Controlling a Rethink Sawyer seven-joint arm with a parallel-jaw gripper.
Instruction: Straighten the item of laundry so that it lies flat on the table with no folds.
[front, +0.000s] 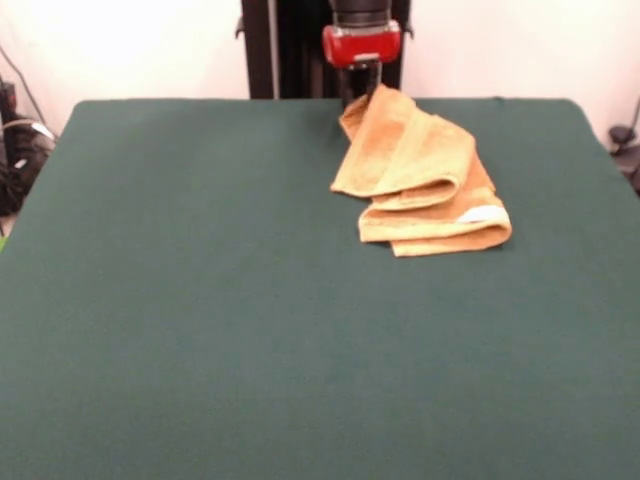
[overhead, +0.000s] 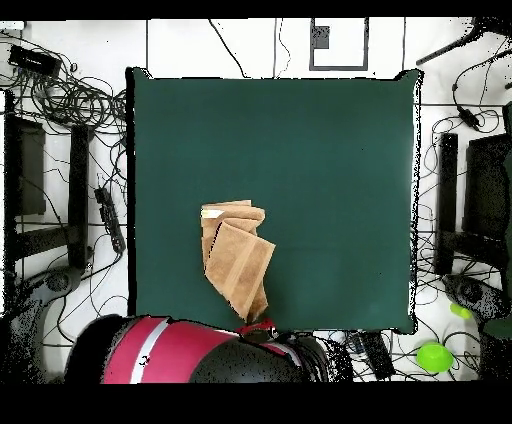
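From the front I see 1 gripper (front: 360, 88) at the towel (front: 425, 175)'s far corner, on the table (front: 200, 300)'s far side; I cannot tell whether it grips the cloth. The towel lies folded over itself, label near. I'd draw that corner slowly out and away so the layers peel. Overhead: 1 towel (overhead: 236, 258), 1 table (overhead: 330, 170), 1 gripper (overhead: 257, 327) at the near edge.
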